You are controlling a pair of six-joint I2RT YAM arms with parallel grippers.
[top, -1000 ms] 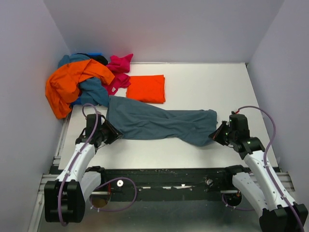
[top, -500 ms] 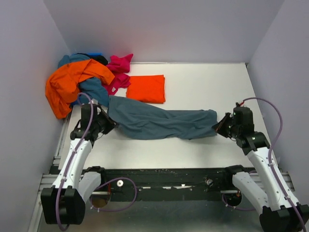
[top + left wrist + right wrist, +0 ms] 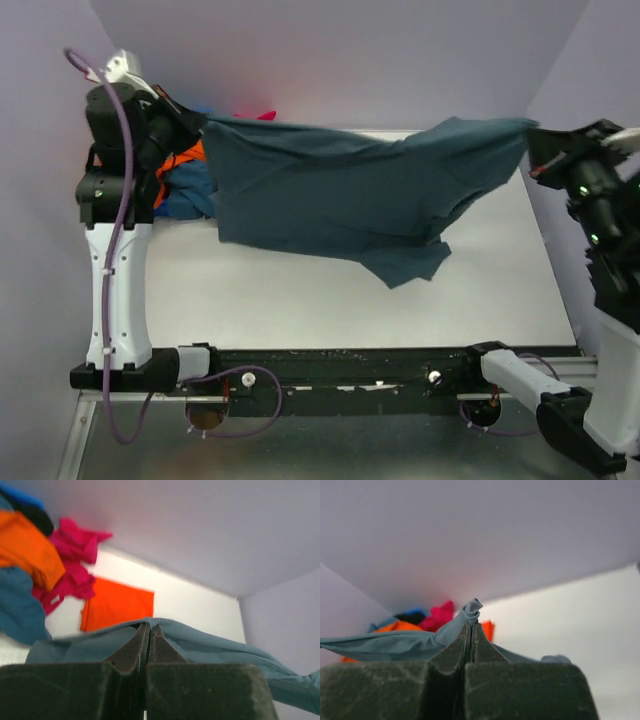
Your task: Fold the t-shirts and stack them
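The slate blue-grey t-shirt (image 3: 340,190) hangs stretched in the air between both arms, high above the table. My left gripper (image 3: 192,122) is shut on its left corner; in the left wrist view the cloth (image 3: 210,642) drapes over the closed tips (image 3: 150,626). My right gripper (image 3: 532,135) is shut on its right corner, a bunched fold (image 3: 470,611) sticking out above the closed tips (image 3: 471,625). A folded bright orange-red t-shirt (image 3: 116,602) lies flat on the table, hidden under the hanging shirt in the top view.
A heap of loose shirts sits in the far left corner: orange (image 3: 27,547), magenta pink (image 3: 72,555), teal (image 3: 17,610) and a bit of blue (image 3: 20,495). White table (image 3: 300,300) with grey walls on three sides; the black rail (image 3: 340,362) runs along the near edge.
Both arms have risen sharply from the table, lifting the blue-grey shirt from lying across the surface to hanging spread in the air. It now covers the folded orange-red shirt in the top view.
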